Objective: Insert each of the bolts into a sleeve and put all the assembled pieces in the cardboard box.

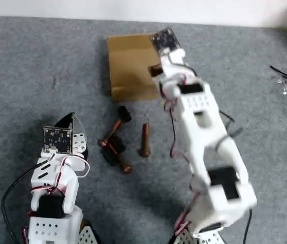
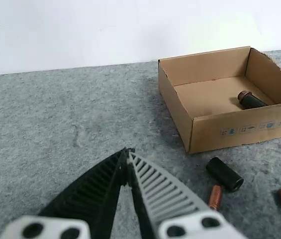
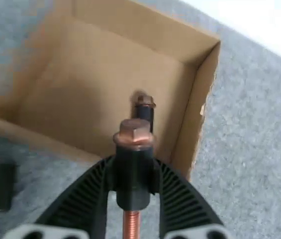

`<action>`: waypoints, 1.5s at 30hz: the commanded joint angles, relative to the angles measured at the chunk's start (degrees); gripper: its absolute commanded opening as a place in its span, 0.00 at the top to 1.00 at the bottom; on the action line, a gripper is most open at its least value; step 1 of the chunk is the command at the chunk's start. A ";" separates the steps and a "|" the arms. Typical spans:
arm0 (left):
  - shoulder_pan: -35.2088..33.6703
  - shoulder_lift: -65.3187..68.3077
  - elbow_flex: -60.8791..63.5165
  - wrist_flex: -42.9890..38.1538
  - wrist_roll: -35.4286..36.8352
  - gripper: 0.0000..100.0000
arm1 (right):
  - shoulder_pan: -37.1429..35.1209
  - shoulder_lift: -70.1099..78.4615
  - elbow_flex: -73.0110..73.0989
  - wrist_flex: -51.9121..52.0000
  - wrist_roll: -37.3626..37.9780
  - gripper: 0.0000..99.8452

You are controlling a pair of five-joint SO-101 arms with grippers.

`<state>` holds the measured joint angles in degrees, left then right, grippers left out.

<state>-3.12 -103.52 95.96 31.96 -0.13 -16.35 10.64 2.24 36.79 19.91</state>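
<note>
Cardboard box (image 2: pixel 230 127): plain tan, small blue marks on one outer wall. Desk (image 1: pixel 41 66): speckled grey felt.

Inside box, assembled piece (image 2: pixel 249 99): black sleeve, copper head. Just outside box: loose sleeve (image 2: pixel 225 174) black, loose bolt (image 1: pixel 145 139) copper.

Left tool (image 2: pixel 129 153): one ribbed finger black, the other pale grey. Right tool (image 3: pixel 133 167): black, ribbed. Gripped sleeve (image 3: pixel 133 184) black, its bolt (image 3: pixel 134 132) copper.

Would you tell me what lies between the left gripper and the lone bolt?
High view: a cluster of bolts and sleeves lies between the left gripper and lone bolt.
</note>
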 commanded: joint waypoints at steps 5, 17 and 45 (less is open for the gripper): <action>0.48 -0.31 1.19 -0.97 -0.26 0.99 | 0.66 15.96 -35.30 12.62 -0.62 0.99; 0.57 -0.31 1.19 -0.97 -0.26 0.99 | 2.86 38.99 -66.51 24.48 -0.53 0.99; 0.57 -0.31 1.19 -1.32 -0.26 0.99 | 3.12 56.66 -72.84 30.02 -0.18 0.90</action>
<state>-3.12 -103.52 95.96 31.69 -0.22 -13.71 67.16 -70.20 63.69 19.74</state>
